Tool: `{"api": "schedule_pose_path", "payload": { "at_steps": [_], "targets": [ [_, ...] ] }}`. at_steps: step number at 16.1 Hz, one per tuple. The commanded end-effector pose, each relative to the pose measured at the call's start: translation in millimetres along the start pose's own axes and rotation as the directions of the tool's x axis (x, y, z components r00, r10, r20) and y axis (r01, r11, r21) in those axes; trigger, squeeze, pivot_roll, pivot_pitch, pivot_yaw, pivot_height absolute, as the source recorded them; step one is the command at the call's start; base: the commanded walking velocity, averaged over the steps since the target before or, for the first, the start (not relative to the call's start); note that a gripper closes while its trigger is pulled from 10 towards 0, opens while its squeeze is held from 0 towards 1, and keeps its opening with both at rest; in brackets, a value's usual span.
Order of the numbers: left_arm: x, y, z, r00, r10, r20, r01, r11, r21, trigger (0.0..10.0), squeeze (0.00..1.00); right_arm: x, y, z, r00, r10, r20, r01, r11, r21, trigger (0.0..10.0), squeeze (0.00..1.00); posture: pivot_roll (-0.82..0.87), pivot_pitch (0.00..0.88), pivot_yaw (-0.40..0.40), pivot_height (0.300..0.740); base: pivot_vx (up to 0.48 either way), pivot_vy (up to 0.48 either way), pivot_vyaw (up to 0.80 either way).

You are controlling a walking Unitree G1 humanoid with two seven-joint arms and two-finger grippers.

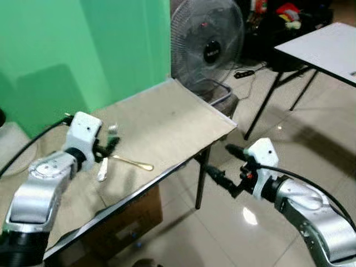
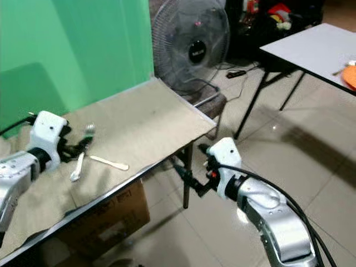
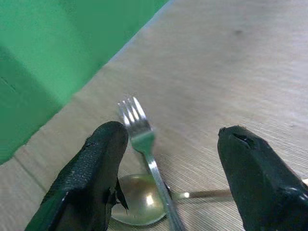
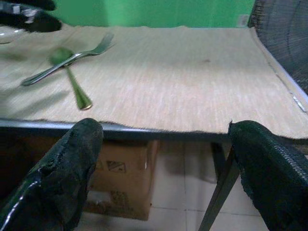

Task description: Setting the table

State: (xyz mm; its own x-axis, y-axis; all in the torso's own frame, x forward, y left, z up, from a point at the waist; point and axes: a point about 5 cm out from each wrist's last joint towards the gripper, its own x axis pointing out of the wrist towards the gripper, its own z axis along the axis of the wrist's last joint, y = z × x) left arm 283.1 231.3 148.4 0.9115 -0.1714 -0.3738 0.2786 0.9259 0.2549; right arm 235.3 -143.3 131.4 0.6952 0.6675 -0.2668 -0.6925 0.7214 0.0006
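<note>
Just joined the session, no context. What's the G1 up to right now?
It's setting a table covered with a beige cloth. The left gripper is open over a fork that lies across a gold spoon near the table's front edge; the fingers straddle the fork but haven't closed. The right gripper is open too, holding nothing, off the table's edge over the floor.

There is one fork (image 3: 144, 144) and one spoon (image 4: 72, 84) on the near worktop (image 1: 167, 119). The fork lies across the spoon. That makes two pieces of cutlery. There are two worktops: the near one with a tan cloth, and one white worktop (image 1: 328, 47) at about two o'clock. One big fan (image 1: 207, 41) stands at twelve o'clock. One cardboard box (image 4: 122, 175) sits under the near worktop. There are two claws, left claw (image 1: 107, 149) and right claw (image 1: 225, 165).
</note>
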Motion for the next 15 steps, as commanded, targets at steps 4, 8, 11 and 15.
{"api": "schedule_pose_path", "payload": {
  "at_steps": [4,8,11,15],
  "targets": [
    [-1.9,1.7,-2.9,1.000,0.008,-0.011,-0.008,1.000,0.019,10.0,0.00,-1.5,1.0,4.8,0.998,0.057,-0.022,-0.057,0.998,-0.038,10.0,1.00,0.07,0.000,0.039,0.740,0.000,0.000,0.00],
    [3.4,2.5,-14.7,0.997,-0.004,-0.079,0.007,0.999,0.037,10.0,0.00,-2.5,-0.2,-5.4,0.996,0.061,-0.058,-0.062,0.998,-0.016,10.0,1.00,0.07,0.000,0.040,0.740,0.000,0.000,0.00],
    [8.6,3.1,-21.9,0.991,-0.042,-0.128,0.046,0.999,0.029,10.0,0.00,2.1,4.0,-10.5,0.994,0.084,-0.076,-0.084,0.996,-0.002,10.0,1.00,0.08,0.000,0.040,0.740,0.000,0.000,0.00],
    [30.0,5.4,-28.2,0.977,-0.052,-0.209,0.053,0.999,0.002,10.0,0.00,7.3,-0.6,-11.3,0.986,0.093,-0.140,-0.100,0.994,-0.042,10.0,0.00,0.07,0.000,0.037,0.740,0.000,0.000,0.00]
  ]
}}
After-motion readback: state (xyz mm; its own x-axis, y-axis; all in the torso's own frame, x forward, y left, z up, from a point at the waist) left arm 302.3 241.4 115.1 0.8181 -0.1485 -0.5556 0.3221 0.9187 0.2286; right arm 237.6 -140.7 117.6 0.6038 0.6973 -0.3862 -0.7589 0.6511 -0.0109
